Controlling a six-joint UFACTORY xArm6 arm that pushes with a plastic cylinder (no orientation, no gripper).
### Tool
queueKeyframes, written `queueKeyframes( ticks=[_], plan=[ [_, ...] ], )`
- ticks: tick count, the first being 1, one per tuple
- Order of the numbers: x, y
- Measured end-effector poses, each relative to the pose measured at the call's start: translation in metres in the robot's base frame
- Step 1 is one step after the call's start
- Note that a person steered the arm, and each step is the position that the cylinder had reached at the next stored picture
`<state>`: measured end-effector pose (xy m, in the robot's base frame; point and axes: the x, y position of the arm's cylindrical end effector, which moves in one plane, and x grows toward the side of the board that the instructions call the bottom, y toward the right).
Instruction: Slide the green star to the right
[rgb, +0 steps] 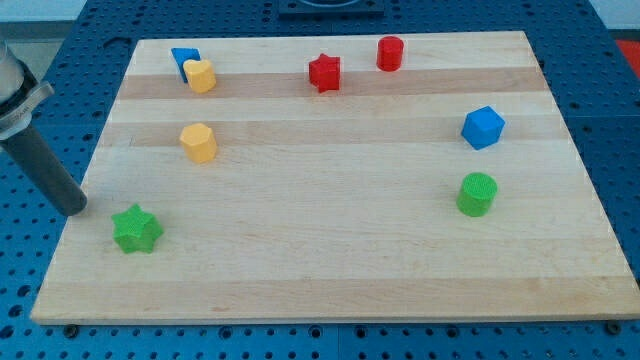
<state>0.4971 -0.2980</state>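
Note:
The green star lies on the wooden board near its left edge, low in the view. My tip is at the board's left edge, just left of and slightly above the green star, a short gap apart from it. The dark rod slants up to the view's upper left.
A yellow hexagonal block sits above the star. A blue block and a yellow heart touch at top left. A red star and red cylinder sit at top. A blue cube and green cylinder are at right.

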Motion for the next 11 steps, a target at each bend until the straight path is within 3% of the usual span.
queueKeyframes(
  ticks=[2, 4, 6, 8, 11],
  plan=[
    [0.009, 0.001],
    [0.035, 0.039],
    [0.035, 0.112],
    [0.061, 0.165],
    [0.053, 0.279]
  ],
)
